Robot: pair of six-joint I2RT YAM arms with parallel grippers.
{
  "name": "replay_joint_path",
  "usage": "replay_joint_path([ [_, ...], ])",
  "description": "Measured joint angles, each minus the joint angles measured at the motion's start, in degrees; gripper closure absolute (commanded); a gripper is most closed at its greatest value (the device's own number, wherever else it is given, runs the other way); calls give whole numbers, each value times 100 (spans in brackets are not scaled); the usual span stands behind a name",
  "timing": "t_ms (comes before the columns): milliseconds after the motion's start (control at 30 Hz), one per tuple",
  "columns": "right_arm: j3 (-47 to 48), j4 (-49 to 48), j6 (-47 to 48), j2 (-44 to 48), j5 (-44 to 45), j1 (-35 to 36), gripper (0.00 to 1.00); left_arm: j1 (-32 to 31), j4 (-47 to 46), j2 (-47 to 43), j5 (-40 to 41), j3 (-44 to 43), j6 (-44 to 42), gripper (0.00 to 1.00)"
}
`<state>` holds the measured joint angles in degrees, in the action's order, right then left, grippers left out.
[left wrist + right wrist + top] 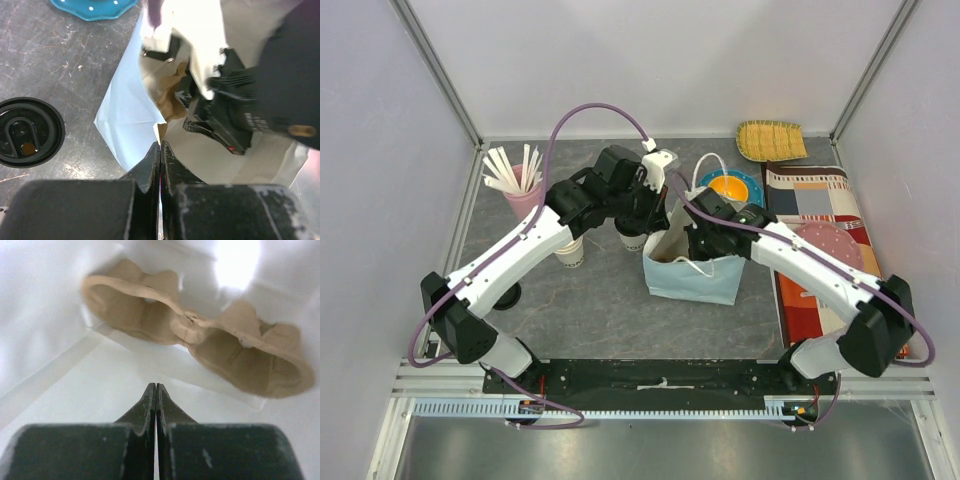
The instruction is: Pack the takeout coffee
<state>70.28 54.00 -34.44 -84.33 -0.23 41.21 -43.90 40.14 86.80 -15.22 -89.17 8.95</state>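
Note:
The takeout coffee (pixel 632 238), a white cup with a black lid (pixel 27 132), stands on the grey table just left of the pale blue paper bag (pixel 695 280), partly under my left arm. The jaws of my left gripper (pixel 160 146) are shut on the bag's rim (pixel 158 132) at its left corner. My right gripper (pixel 156 386) is down inside the bag (pixel 75 405), shut with nothing between its fingers. A brown cardboard cup carrier (pixel 150 315) lies at the bottom of the bag, ahead of the right gripper.
Stacked lidless paper cups (pixel 570 250) and a pink cup of white sticks (pixel 520 190) stand left of the coffee. Behind the bag is a teal plate with an orange bowl (pixel 730 187). A woven yellow tray (pixel 770 140), a striped cloth (pixel 815 195) and a pink plate (pixel 830 240) lie to the right.

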Motion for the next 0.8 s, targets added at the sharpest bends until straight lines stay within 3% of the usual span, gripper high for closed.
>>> replay_joint_path([
  [233, 76, -243, 223, 570, -153, 116, 98, -33, 17, 0, -146, -2, 0, 98],
  [800, -463, -1071, -138, -28, 678, 131, 100, -15, 96, 4, -153, -2, 0, 98],
])
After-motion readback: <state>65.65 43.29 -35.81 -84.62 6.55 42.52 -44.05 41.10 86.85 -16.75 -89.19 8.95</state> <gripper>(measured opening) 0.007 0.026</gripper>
